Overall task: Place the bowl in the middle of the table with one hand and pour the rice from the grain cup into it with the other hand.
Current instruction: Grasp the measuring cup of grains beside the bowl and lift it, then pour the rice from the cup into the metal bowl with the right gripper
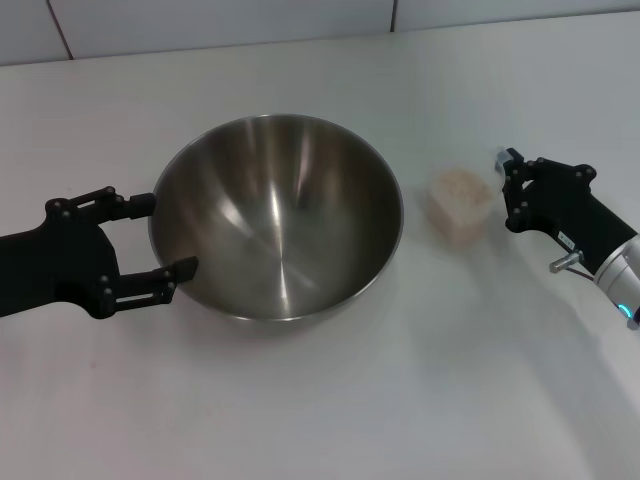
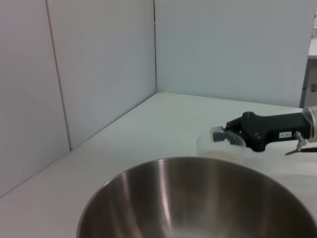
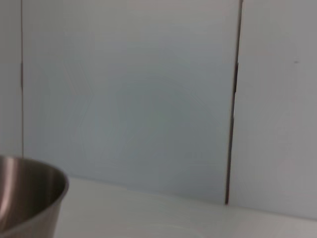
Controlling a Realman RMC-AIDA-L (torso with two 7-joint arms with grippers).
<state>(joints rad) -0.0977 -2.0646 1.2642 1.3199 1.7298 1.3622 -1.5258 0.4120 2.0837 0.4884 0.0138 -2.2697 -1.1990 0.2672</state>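
Observation:
The steel bowl (image 1: pixel 277 215) stands upright near the middle of the white table (image 1: pixel 330 410) and looks empty. My left gripper (image 1: pixel 170 237) is open at the bowl's left side, both fingertips reaching to the rim from the left. The clear grain cup (image 1: pixel 460 204) stands to the right of the bowl with rice (image 1: pixel 458 185) in it. My right gripper (image 1: pixel 511 190) is closed on the cup's right wall, holding it. The bowl (image 2: pixel 198 203), the cup (image 2: pixel 220 147) and the right gripper (image 2: pixel 224 135) also show in the left wrist view.
A tiled white wall (image 1: pixel 230 25) runs along the table's far edge. The right wrist view shows the bowl's outer side (image 3: pixel 27 198) and the wall (image 3: pixel 148 99) behind it.

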